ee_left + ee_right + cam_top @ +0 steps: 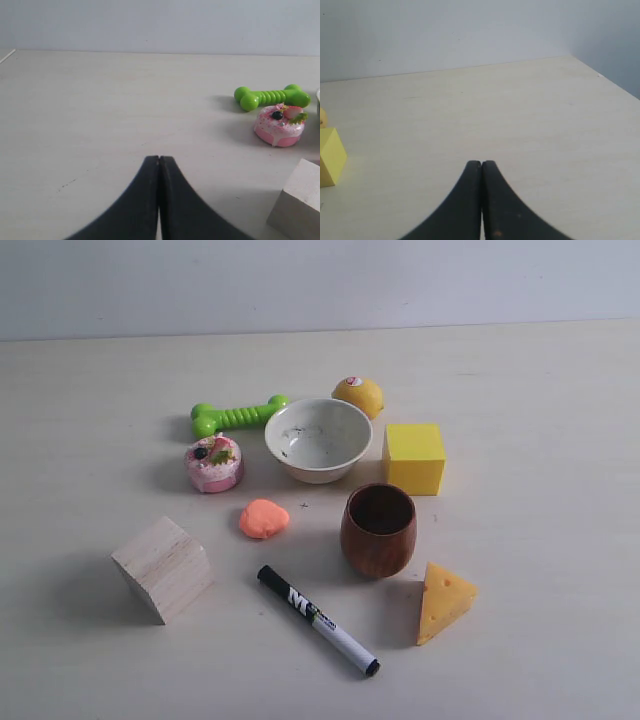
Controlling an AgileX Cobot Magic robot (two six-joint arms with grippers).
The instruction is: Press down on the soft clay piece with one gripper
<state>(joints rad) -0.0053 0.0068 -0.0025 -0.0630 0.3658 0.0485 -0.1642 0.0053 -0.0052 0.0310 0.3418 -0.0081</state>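
Observation:
The soft clay piece (264,518), a small salmon-orange blob, lies on the table between the pink toy cake (214,462) and the brown wooden cup (378,530). Neither arm shows in the exterior view. In the left wrist view my left gripper (159,159) is shut with nothing in it, over bare table, with the cake (279,125) and the wooden cube (298,205) off to one side. My right gripper (481,163) is also shut and empty, over bare table. The clay is out of both wrist views.
A green toy bone (237,415), white bowl (318,439), yellow ball (359,395), yellow cube (414,457), cheese wedge (442,601), marker (318,619) and pale wooden cube (162,568) crowd the table's middle. The yellow cube (330,156) shows in the right wrist view.

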